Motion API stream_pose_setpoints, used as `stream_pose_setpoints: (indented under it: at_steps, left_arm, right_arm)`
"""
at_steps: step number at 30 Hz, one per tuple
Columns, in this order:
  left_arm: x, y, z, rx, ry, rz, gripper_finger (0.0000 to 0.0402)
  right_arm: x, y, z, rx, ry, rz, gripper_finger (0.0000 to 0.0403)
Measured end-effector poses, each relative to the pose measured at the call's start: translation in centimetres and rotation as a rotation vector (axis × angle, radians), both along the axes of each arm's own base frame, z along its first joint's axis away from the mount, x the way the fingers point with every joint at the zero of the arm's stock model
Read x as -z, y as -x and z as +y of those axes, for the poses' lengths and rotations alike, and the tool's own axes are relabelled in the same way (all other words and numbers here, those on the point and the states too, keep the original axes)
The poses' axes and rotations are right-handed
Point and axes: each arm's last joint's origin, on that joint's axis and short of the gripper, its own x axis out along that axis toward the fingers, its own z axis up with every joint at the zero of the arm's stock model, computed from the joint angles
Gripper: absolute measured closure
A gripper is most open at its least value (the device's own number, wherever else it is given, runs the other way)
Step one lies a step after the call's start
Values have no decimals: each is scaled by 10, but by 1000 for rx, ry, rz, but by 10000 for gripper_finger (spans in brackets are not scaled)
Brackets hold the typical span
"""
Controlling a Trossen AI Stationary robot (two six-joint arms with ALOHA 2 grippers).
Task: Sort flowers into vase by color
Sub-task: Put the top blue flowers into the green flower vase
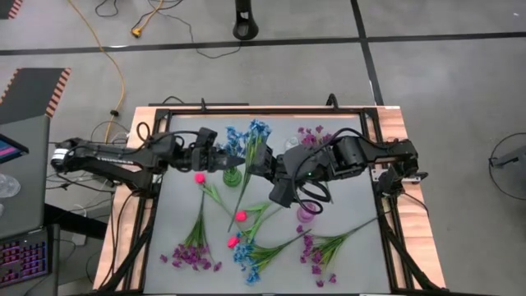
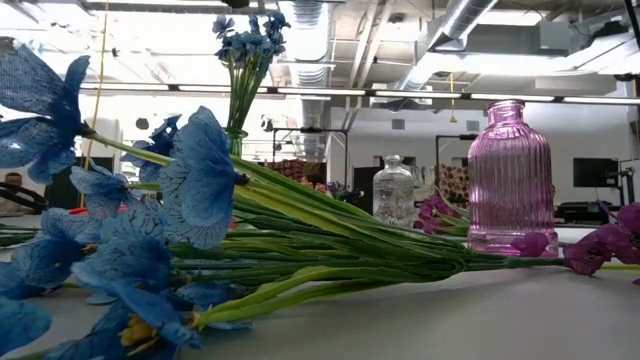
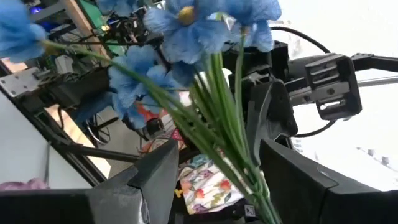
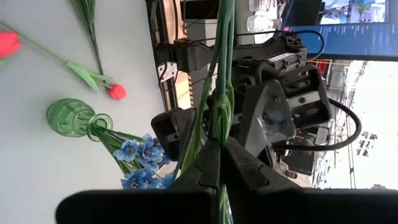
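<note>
A blue-flowered sprig (image 1: 259,130) runs on a long green stem toward the table's near side. My right gripper (image 1: 256,164) (image 4: 221,146) is shut on that stem. A green vase (image 1: 233,174) (image 4: 71,118) stands upright on the table with blue flowers (image 1: 238,136) (image 2: 245,40) in it. My left gripper (image 1: 222,158) (image 3: 217,168) is open beside the vase. Its fingers stand on either side of a bunch of blue-flower stems (image 3: 239,155); whether they touch them I cannot tell. My right gripper pinches the blue sprig's green stems (image 4: 222,115) between its two shut fingers, partway along their length. The fingers (image 4: 205,165) lie across the stems, which run on past both sides of the hold. The blossoms are off the table.
A pink ribbed vase (image 1: 306,214) (image 2: 510,180) and a clear glass vase (image 2: 393,190) stand on the table. Pink-red buds (image 1: 240,216), purple sprigs (image 1: 193,255) and blue sprigs (image 1: 244,255) (image 2: 200,180) lie across the near half. A black frame (image 1: 156,164) borders the table.
</note>
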Motion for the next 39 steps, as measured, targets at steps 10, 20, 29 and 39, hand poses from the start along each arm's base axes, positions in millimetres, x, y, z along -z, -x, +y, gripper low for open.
stream_pose_setpoints:
  at_steps: [10,20,29,39]
  left_arm:
    - [-12,-4,0,-3,1,-25,189]
    - [-7,-5,0,25,37,33,189]
    - [-7,-5,-1,35,60,37,189]
    - [-6,-5,-2,66,63,46,189]
  right_arm:
    - [0,2,8,-23,-2,-4,366]
    - [-4,0,9,-27,-15,-46,366]
    - [-2,-2,11,-71,-33,-29,367]
    - [22,-24,8,-31,13,43,367]
